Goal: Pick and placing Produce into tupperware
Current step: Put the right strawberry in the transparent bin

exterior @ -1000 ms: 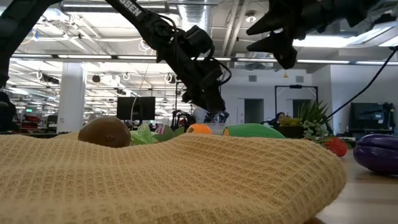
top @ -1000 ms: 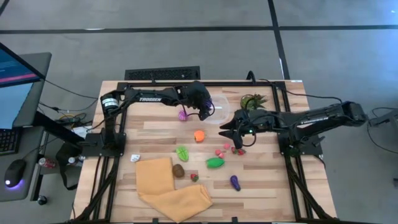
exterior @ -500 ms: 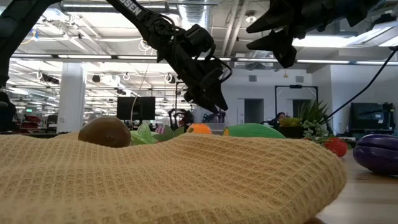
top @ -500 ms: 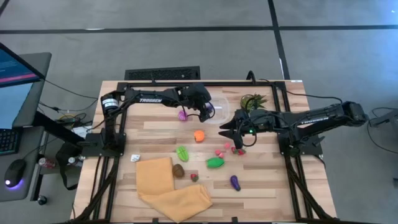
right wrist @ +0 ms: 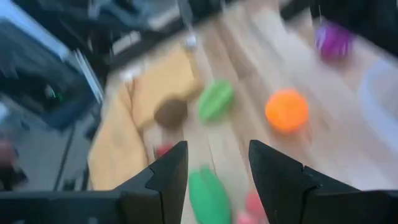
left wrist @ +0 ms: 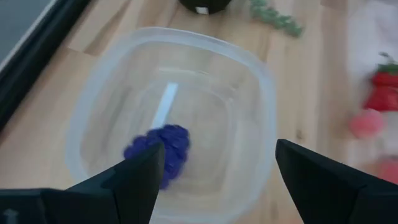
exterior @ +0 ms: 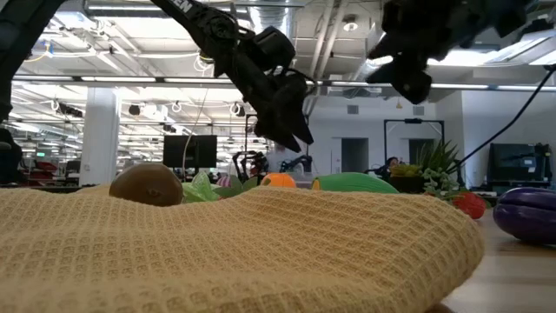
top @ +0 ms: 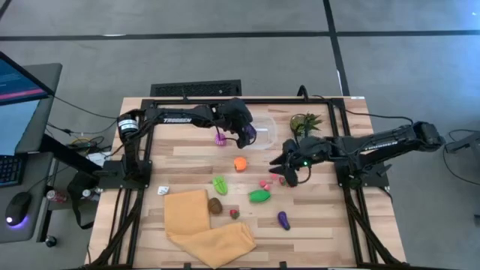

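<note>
I am logging the left end effector (left wrist: 214, 174) hovering over the tupperware (left wrist: 249, 74) with jaws parted, empty; a purple grape piece (left wrist: 163, 149) is lying inside the tub. The right end effector (top: 276, 163) is hanging narrow and empty above the red pieces (top: 265, 182) on the desk (top: 187, 154). I am judging it best to lift the left straight clear, avoiding the rim.

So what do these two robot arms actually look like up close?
Both arms are black, built of slim jointed tubes. The left arm carries white lettering along its side and a silver-capped joint near its base. The right arm shows a small green light near its wrist. Each ends in two flat, dark, wedge-shaped fingers.
</note>
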`<state>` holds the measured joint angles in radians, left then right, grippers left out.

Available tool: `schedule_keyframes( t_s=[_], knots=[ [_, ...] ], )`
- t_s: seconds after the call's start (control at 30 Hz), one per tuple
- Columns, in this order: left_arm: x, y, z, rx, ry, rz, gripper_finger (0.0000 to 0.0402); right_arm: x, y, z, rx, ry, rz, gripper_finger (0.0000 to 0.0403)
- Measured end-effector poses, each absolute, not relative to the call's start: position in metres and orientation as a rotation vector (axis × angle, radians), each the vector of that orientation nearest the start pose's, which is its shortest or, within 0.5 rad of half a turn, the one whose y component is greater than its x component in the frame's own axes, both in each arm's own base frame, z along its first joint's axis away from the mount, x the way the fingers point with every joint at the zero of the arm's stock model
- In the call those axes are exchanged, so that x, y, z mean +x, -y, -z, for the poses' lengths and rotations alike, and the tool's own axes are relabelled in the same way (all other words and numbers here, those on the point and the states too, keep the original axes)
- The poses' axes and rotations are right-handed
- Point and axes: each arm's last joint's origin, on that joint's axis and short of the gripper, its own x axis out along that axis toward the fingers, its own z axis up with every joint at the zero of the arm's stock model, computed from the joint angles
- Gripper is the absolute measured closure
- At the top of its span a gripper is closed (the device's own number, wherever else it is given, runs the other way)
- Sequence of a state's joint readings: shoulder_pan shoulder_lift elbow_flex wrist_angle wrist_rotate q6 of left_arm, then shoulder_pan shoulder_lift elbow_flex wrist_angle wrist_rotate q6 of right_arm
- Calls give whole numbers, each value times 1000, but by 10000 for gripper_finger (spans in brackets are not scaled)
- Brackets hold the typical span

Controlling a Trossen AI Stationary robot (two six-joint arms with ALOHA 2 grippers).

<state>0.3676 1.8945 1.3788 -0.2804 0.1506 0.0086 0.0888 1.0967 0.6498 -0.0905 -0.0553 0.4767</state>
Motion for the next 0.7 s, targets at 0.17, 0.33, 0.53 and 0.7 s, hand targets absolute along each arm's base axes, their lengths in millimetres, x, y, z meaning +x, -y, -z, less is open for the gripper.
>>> schedule_keyframes(
  t_s=[0.17, 0.33, 0.53, 0.7],
  knots=[
    [372, -138, -240, -178, -795, -160, 102, 210, -34, -228, 470, -748, -5, 209],
    [352, -130, -263, -168, -843, -151, 102, 193, -44, -226, 475, -862, -12, 209],
    [327, -117, -279, -201, -949, -141, 102, 171, -54, -218, 409, -1033, 16, 216],
    [313, -96, -280, -235, -1048, -116, 102, 164, -64, -212, 249, -1086, 8, 227]
  ],
)
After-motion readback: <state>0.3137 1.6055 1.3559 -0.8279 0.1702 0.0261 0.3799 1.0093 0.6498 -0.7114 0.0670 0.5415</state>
